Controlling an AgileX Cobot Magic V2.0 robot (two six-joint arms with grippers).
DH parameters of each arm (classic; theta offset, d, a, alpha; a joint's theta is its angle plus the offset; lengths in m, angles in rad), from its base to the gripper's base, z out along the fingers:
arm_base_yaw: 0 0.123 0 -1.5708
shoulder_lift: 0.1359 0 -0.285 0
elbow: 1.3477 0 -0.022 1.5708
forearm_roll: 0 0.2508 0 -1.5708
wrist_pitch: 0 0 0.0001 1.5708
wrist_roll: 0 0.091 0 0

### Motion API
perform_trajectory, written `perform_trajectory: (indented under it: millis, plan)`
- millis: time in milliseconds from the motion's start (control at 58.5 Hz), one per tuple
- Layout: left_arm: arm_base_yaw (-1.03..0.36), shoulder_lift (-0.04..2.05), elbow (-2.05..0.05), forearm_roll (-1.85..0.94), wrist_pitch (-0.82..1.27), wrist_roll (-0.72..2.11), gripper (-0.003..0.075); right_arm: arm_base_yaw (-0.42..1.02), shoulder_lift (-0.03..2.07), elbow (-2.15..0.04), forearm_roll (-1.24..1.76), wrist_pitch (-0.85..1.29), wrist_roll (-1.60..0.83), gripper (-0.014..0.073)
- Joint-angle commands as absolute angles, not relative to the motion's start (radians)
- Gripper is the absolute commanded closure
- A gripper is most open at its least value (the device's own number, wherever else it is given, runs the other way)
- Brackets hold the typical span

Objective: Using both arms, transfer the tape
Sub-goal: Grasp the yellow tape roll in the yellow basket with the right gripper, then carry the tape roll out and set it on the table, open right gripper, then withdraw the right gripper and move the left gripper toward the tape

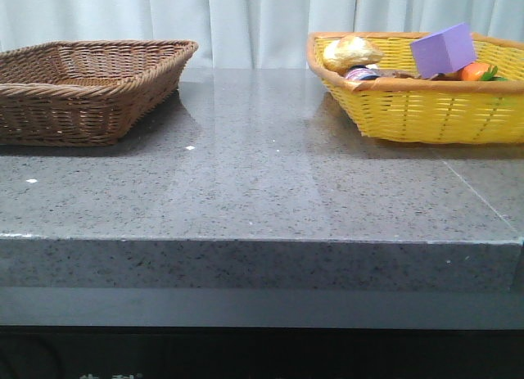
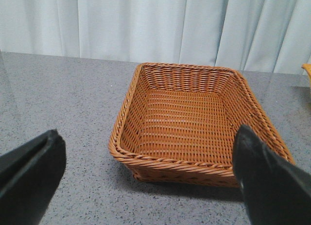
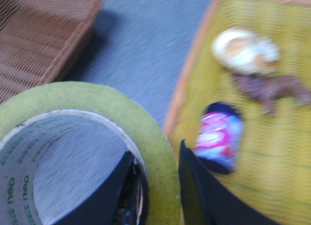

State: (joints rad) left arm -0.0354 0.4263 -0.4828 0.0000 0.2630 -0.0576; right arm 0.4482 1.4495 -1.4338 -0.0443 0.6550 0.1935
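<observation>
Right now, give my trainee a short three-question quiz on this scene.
1. True or false: the right hand grips the tape by its wall, one finger inside the core.
2. What lies in the brown basket? A) tape B) nothing C) purple cube
3. Fill in: the left hand is ____.

Key: 1 true; 2 B; 3 open
</observation>
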Motion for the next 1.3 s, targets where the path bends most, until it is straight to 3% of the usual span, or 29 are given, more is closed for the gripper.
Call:
perform_trajectory:
  millis: [0, 205, 530, 650, 752, 838, 1129, 1283]
  plan:
    - [-0.035, 0.439, -0.520, 0.000, 0.181, -0.060, 0.0031, 0.524, 1.409, -1.391, -0.042, 0.525, 0.188, 0.0485]
    - [-0.035, 0.439, -0.520, 0.000, 0.181, -0.060, 0.0031, 0.664, 1.486, -1.273, -0.042, 0.469, 0.188, 0.0485]
    - [-0.035, 0.439, -0.520, 0.000, 0.181, -0.060, 0.0031, 0.672, 1.575, -1.264, -0.040, 0.459, 0.188, 0.0475]
    - [-0.035, 0.439, -0.520, 0.000, 0.181, -0.060, 0.0031, 0.672, 1.575, -1.264, -0.040, 0.457, 0.188, 0.0393]
    - [-0.035, 0.439, -0.520, 0.000, 0.181, -0.060, 0.0031, 0.672, 1.574, -1.264, -0.041, 0.452, 0.188, 0.0263]
    - [-0.035, 0.439, -0.520, 0.000, 0.181, -0.060, 0.0031, 0.672, 1.574, -1.273, -0.043, 0.446, 0.188, 0.0238]
    - [-0.035, 0.439, -0.520, 0.000, 0.181, -0.060, 0.0031, 0.670, 1.479, -1.336, -0.050, 0.456, 0.188, 0.0265]
    - [-0.035, 0.439, -0.520, 0.000, 0.181, -0.060, 0.0031, 0.646, 1.397, -1.345, -0.062, 0.450, 0.188, 0.0441]
